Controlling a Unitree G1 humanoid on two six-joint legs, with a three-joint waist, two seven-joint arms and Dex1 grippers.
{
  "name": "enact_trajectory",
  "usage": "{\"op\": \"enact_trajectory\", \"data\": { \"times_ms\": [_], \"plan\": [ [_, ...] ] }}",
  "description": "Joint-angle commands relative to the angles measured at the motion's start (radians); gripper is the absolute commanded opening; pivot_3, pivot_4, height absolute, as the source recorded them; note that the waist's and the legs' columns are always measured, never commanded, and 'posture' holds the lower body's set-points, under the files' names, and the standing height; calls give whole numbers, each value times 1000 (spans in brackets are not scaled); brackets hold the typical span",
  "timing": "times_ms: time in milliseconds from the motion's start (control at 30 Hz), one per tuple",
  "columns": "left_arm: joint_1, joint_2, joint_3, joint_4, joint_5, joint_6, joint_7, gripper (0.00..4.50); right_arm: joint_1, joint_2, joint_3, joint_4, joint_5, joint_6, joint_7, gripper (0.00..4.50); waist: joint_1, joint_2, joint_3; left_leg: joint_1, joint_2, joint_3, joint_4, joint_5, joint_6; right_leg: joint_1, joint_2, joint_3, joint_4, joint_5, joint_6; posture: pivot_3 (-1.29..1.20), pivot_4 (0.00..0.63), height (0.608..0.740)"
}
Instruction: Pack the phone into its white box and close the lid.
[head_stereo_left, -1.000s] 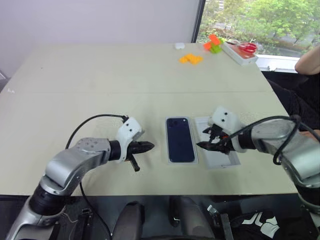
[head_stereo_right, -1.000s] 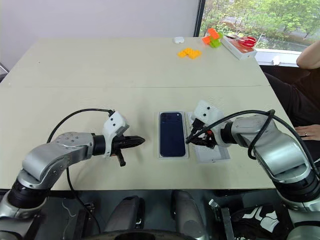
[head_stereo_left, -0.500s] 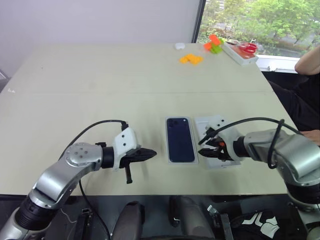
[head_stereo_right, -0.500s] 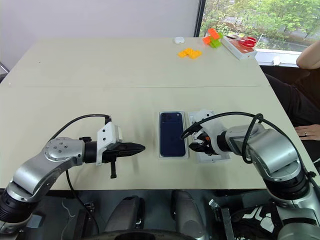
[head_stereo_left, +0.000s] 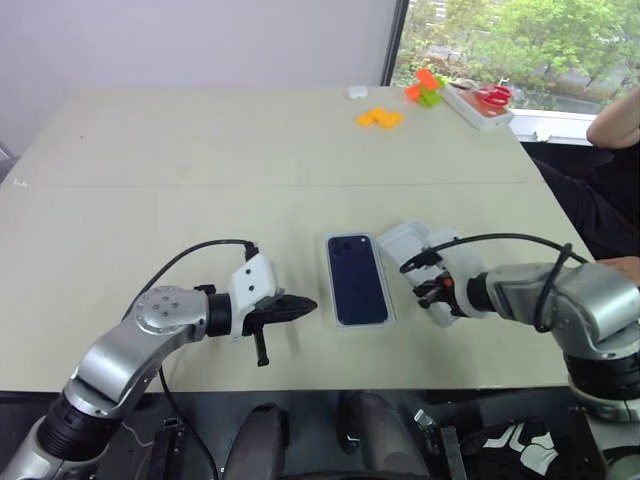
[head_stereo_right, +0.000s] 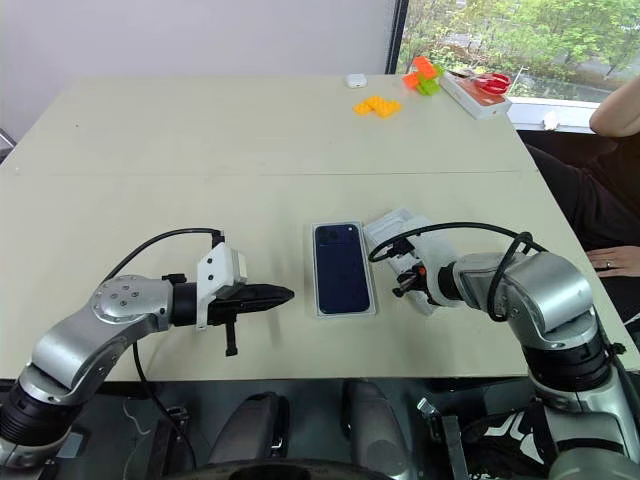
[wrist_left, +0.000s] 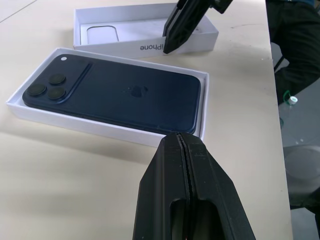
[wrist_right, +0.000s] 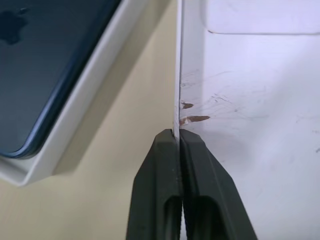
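Phone (head_stereo_left: 358, 278) is seen lying back-up in the white box (wrist_left: 30, 111), long axis pointing away from the robot. Just to its right the lid (head_stereo_left: 408, 242) is tilted askew — its near wall is pinched by the right hand (head_stereo_left: 432, 293), so the lid is judged to need carrying leftward over the box. Left hand (head_stereo_left: 298, 306) is held pressed together, empty, left of the box.

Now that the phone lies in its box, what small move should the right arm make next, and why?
Probably lift the lid a little off the table. The right gripper is shut on the lid's side wall, and the lid already sits tilted beside the white box. The phone lies flat inside, so only covering it remains. The left gripper is shut and empty.
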Motion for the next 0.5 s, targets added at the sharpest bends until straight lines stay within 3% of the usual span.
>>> {"op": "enact_trajectory", "data": {
  "times_ms": [33, 167, 233, 400, 500],
  "plan": [
    [-7, -8, 27, -12, -5, -9, 8, 0, -52, -7, -40, 40, -18, 7, -72, 46, 0, 0, 0, 0, 0, 0, 0, 0, 0, 0, 0, 0, 0, 0, 0, 0, 150, 740],
    [2, -13, 61, 5, -11, -3, 27, 0, -133, -8, -71, 62, -56, 3, -79, 46, -1, 1, 0, -1, 0, 0, 0, 0, 0, -1, 0, 0, 0, 0, 0, 0, 150, 740],
    [6, -18, 89, 25, -13, 1, 44, 0, -146, -14, -88, 19, -32, -90, -18, 46, -1, 1, 0, -1, 0, 0, 0, 0, 1, -1, 1, 0, 0, 2, 3, 0, 150, 740],
    [15, -27, 188, 89, -14, 4, 97, 0, -222, 246, -337, -57, 268, 0, 109, 46, -5, 1, 0, 0, 3, 0, -1, -3, 5, -1, 4, 0, 0, 2, 4, 0, 150, 740],
    [14, -15, 246, 140, -3, -6, 113, 0, -217, 443, -390, -37, 476, 7, 14, 46, -1, 1, 0, 0, 10, 0, -1, -4, 6, -1, 9, 0, -1, 2, 3, 0, 150, 740]
  ]
}}
